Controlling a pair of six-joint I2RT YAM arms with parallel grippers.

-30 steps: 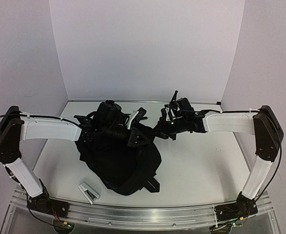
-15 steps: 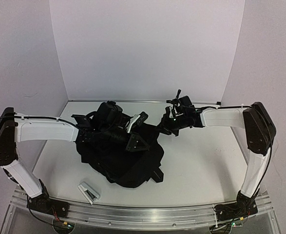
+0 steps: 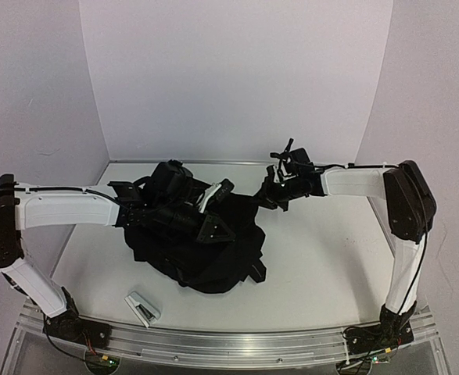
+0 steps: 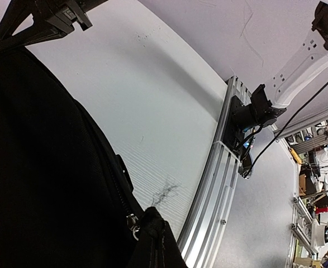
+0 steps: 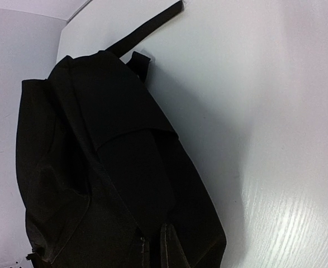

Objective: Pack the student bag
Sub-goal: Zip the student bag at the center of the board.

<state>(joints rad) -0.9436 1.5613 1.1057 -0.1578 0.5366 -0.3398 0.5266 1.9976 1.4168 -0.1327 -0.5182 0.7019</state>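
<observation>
The student bag is a big black backpack slumped in the middle of the table, and it fills the left of the left wrist view and the right wrist view. My left gripper is shut on a fold of its fabric beside a metal zipper pull. My right gripper is shut on the bag's far right edge, where a pinched ridge of cloth shows. The fingers themselves are hidden by fabric in the right wrist view.
A small white and grey object lies on the white table near the front left. An aluminium rail runs along the near edge. A black strap trails off the bag. White walls close in the back and sides.
My right gripper has drawn back toward the far wall, pulling the bag's right edge with it. The bag has shifted back. My left arm has pulled slightly left.
</observation>
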